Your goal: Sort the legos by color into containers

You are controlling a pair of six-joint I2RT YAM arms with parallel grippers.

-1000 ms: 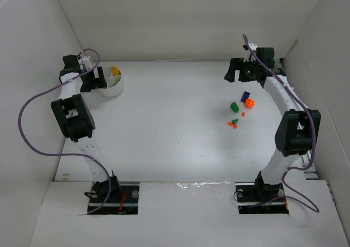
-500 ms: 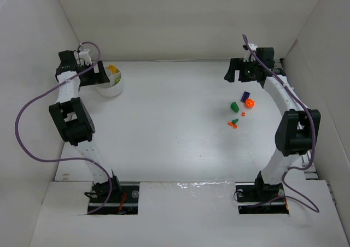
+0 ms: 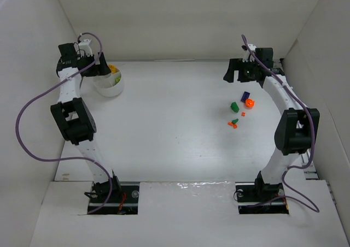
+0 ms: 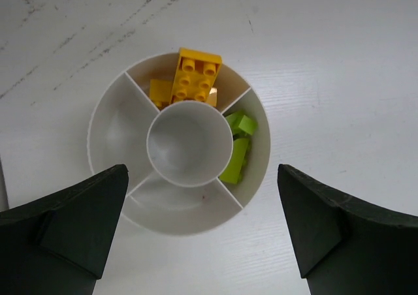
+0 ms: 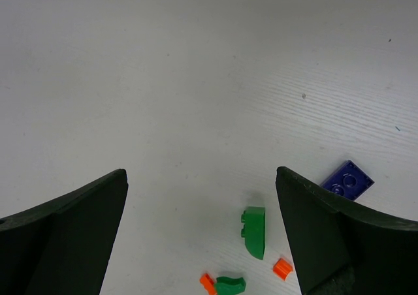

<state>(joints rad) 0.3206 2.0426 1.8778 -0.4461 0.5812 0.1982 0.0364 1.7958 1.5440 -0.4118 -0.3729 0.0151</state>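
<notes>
The white sectioned bowl stands at the far left. In the left wrist view the bowl holds a yellow brick over a smaller yellow piece in one section. Two lime-green pieces lie in the section beside it. My left gripper hangs open and empty above the bowl, its midpoint over the near rim. My right gripper is open and empty, behind the loose legos. These are a dark blue brick, a green slope, a second green piece and small orange bits.
The loose legos lie in a cluster at the right, with an orange round piece among them. White walls close in the table at the left, back and right. Purple cables loop off both arms.
My left gripper has moved a little back and up over the bowl, and the yellow brick still lies in the bowl. The right arm has not moved.
</notes>
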